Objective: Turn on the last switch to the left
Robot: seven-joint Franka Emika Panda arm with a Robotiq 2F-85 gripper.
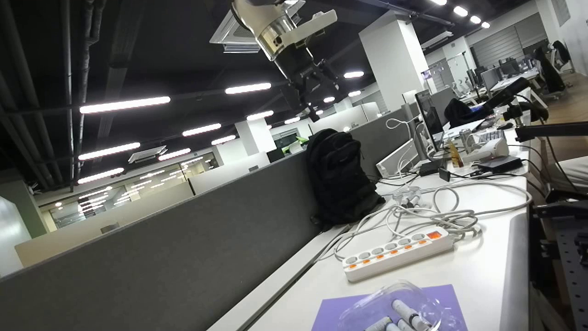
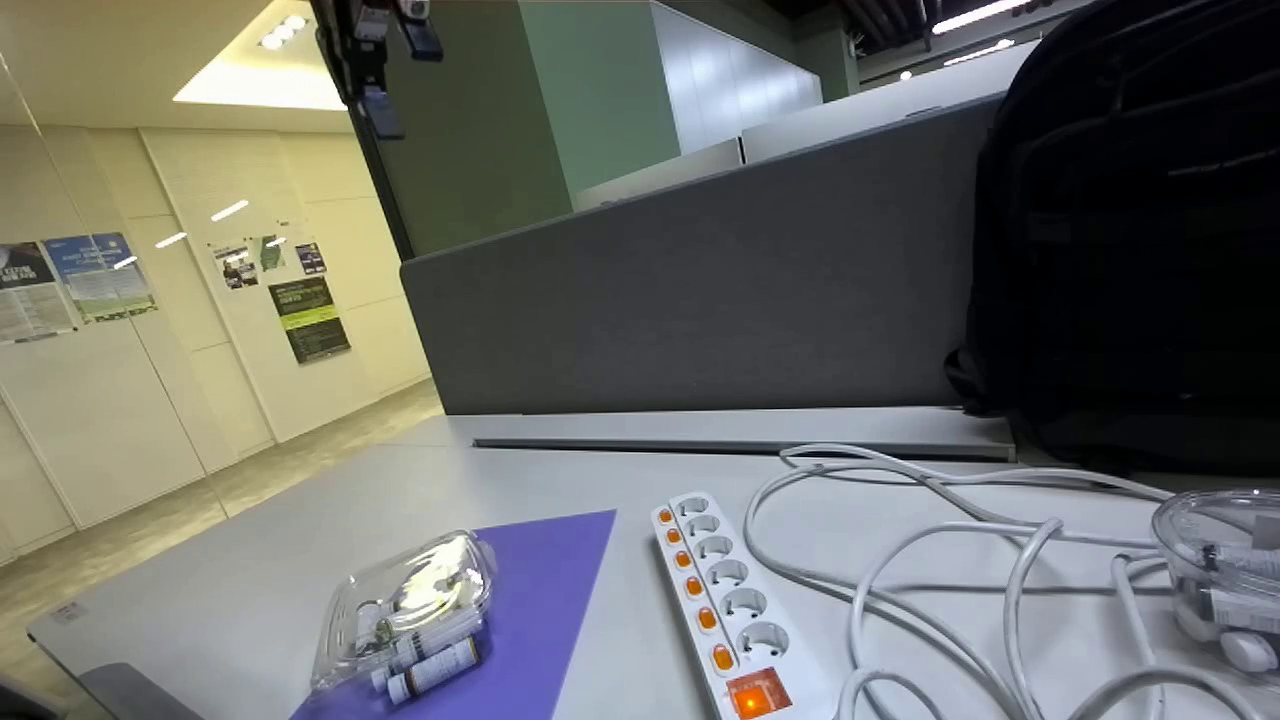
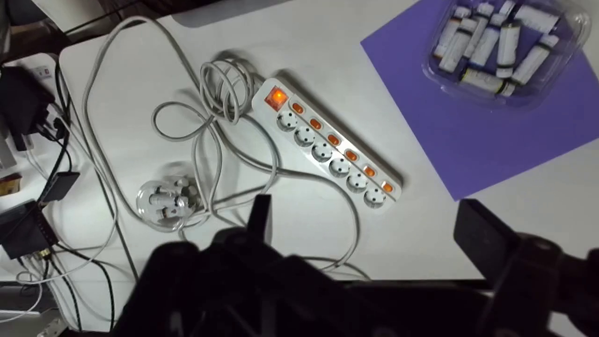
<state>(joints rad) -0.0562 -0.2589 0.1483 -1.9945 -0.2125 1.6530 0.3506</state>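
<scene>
The white power strip [image 3: 323, 140] lies on the table and shows in all views, also in the exterior views [image 1: 399, 258] [image 2: 745, 610]. A row of small orange rocker switches runs along one edge. The last switch [image 3: 387, 187] is at the end away from the large lit red main switch [image 3: 276, 98]; it also shows in both exterior views [image 1: 352, 266] [image 2: 665, 516]. I cannot tell its setting. My black gripper [image 3: 364, 206] is open and empty, high above the table, touching nothing. It also shows in the exterior views [image 1: 325, 99] [image 2: 403, 78].
A purple sheet [image 3: 449, 140] with a clear tray [image 3: 505, 100] of pens or markers lies beside the strip. Loose white cables [image 3: 220, 121] and a clear cup [image 3: 164, 206] lie at its other side. A black backpack [image 1: 340, 179] leans on the grey partition [image 1: 183, 257].
</scene>
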